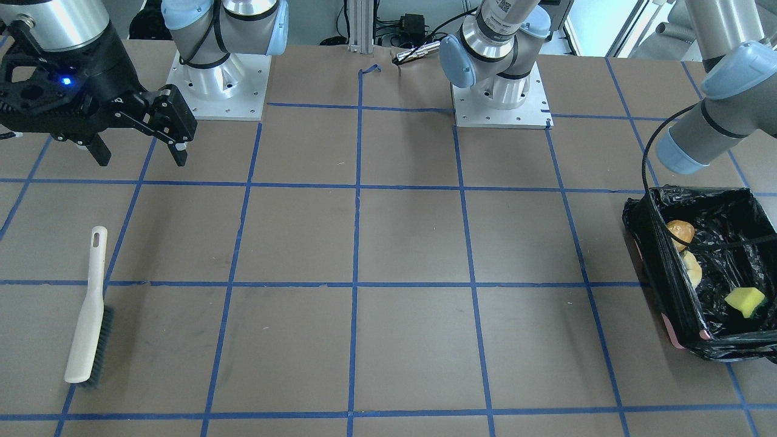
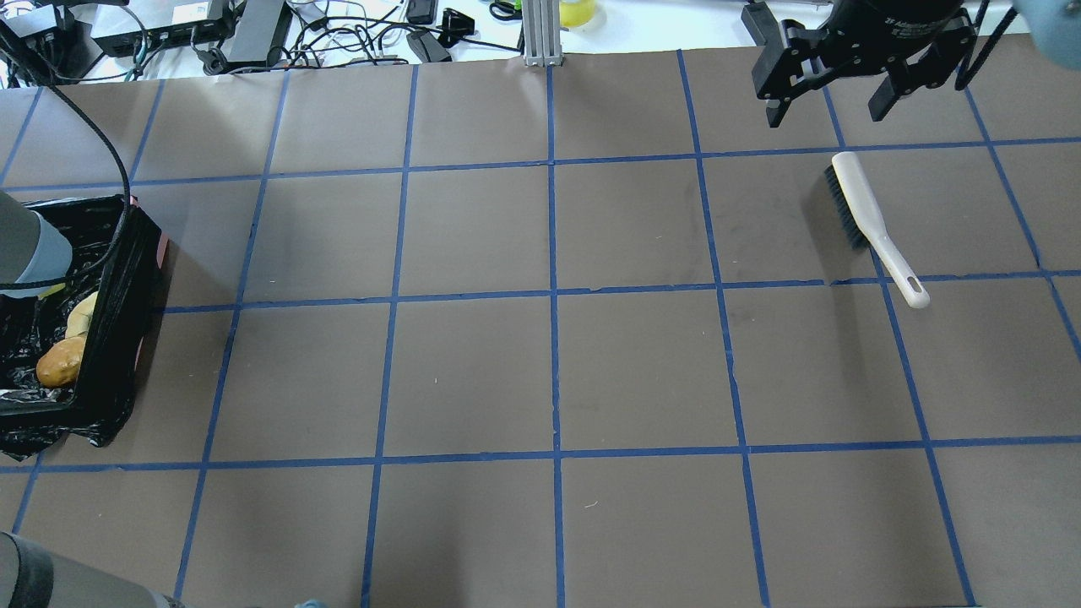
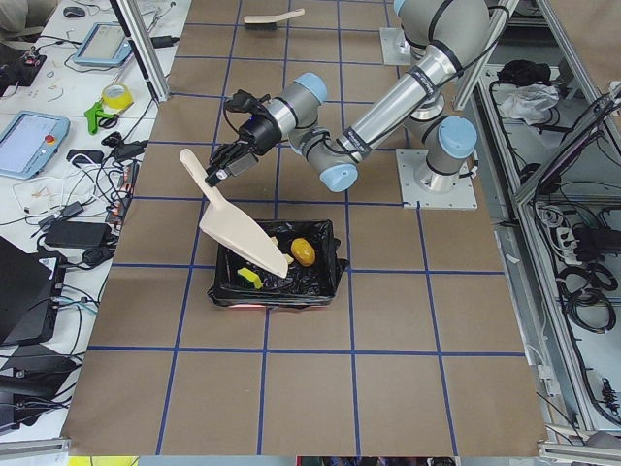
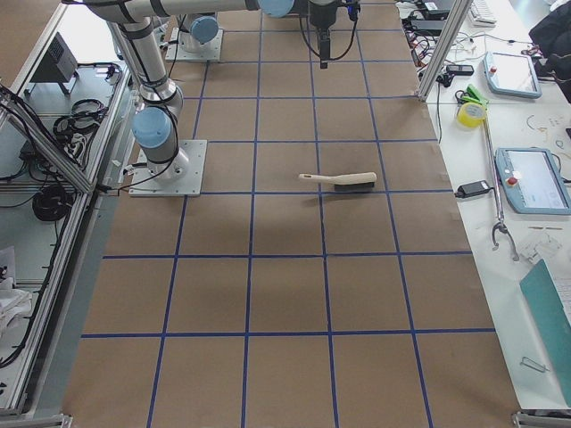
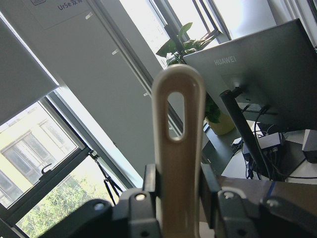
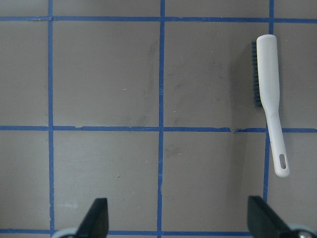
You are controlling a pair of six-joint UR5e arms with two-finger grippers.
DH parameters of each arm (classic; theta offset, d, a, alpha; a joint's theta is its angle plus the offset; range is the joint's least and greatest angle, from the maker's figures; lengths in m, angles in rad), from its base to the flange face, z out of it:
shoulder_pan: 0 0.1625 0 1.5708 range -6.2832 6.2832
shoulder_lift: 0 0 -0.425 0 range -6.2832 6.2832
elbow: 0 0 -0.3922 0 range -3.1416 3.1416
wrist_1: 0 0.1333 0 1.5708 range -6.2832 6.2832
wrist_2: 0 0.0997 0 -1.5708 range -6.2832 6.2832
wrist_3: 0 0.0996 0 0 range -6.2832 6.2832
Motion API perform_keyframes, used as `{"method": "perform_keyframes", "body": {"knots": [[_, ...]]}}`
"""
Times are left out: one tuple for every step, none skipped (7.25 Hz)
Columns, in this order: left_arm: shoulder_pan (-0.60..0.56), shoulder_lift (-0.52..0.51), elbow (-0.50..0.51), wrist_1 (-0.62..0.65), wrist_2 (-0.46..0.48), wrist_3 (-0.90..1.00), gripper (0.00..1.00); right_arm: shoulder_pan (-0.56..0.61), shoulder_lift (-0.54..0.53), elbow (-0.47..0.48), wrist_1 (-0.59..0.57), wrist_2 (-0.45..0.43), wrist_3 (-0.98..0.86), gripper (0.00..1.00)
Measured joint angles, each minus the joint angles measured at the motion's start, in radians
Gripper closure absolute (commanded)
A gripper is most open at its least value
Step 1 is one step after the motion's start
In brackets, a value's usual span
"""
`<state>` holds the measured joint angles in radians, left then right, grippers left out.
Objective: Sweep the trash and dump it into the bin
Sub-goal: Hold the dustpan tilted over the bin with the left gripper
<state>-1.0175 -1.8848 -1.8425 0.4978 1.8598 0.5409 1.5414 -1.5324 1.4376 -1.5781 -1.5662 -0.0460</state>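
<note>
**Q:** What do we read for the left tool?

**A:** We read the left tool [image 5: 179,191] as closed on the dustpan [image 3: 238,233]. In the left wrist view its fingers press both sides of the handle [image 5: 178,124]. In the left side view the dustpan hangs tilted at the centre of the frame, handle high and wide end low over the bin [image 3: 330,264]. We cannot tell whether dustpan and bin touch.

**Q:** And the right tool?

**A:** We read the right tool [image 1: 139,152] as wide open with nothing in it. It hangs above the table [image 1: 413,243] at the upper left of the front-facing view. The brush [image 1: 91,309] lies flat on the table at the lower left of that frame, apart from the tool, its handle end pointing up the frame.

**Q:** Where do we find the trash?

**A:** All three items sit inside the bin, at the right edge of the front-facing frame.
- The lump [image 1: 680,232] and the croissant [image 1: 692,268], just below it, lie against the bin's left wall.
- The sponge [image 1: 745,300] lies toward the bin's lower right, apart from the other two.
</note>
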Motion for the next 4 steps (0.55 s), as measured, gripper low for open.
{"method": "perform_keyframes", "body": {"knots": [[-0.001, 0.005, -0.001, -0.002, -0.001, 0.001, 1.0, 0.0, 0.0, 0.001, 0.001, 0.0, 0.0, 0.0], [-0.007, 0.013, 0.003, -0.03, 0.0, -0.007, 1.0, 0.0, 0.0, 0.001, 0.001, 0.0, -0.001, 0.0], [-0.023, 0.026, 0.02, -0.104, 0.017, -0.032, 1.0, 0.0, 0.0, 0.001, 0.001, 0.0, 0.0, 0.0], [-0.047, 0.045, 0.059, -0.23, 0.052, -0.072, 1.0, 0.0, 0.0, 0.001, 0.001, 0.0, 0.0, 0.0]]}}
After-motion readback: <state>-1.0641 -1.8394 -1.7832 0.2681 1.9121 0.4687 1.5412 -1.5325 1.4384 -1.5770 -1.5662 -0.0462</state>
